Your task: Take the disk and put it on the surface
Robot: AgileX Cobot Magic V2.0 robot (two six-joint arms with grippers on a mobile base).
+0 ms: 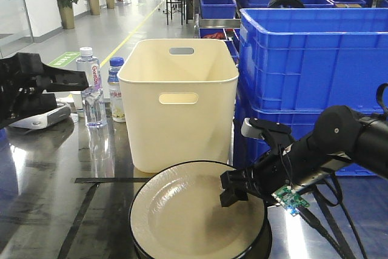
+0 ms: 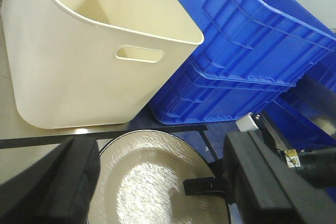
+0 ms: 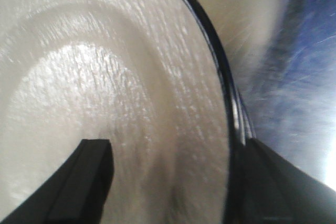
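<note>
Slippage is the main risk: the right gripper (image 1: 237, 191) straddles the right rim of the disk (image 1: 182, 213), one finger on its cream face, one outside, jaws apart and not yet clamped. The disk lies in front of the bin (image 1: 179, 104) on the surface (image 1: 42, 204). A shallow bite on that glossy rim could let it slide out. The left gripper (image 1: 70, 80) hangs open, empty, far left of the bin.

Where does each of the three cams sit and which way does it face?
Front view: on the robot, facing forward over the table; both arms show, right gripper at the plate.
Left wrist view: on the raised left arm, looking down past its own fingers at the cream bin and blue crates.
Right wrist view: close over the plate rim, one finger inside it, one outside.
All three share the plate.
</note>
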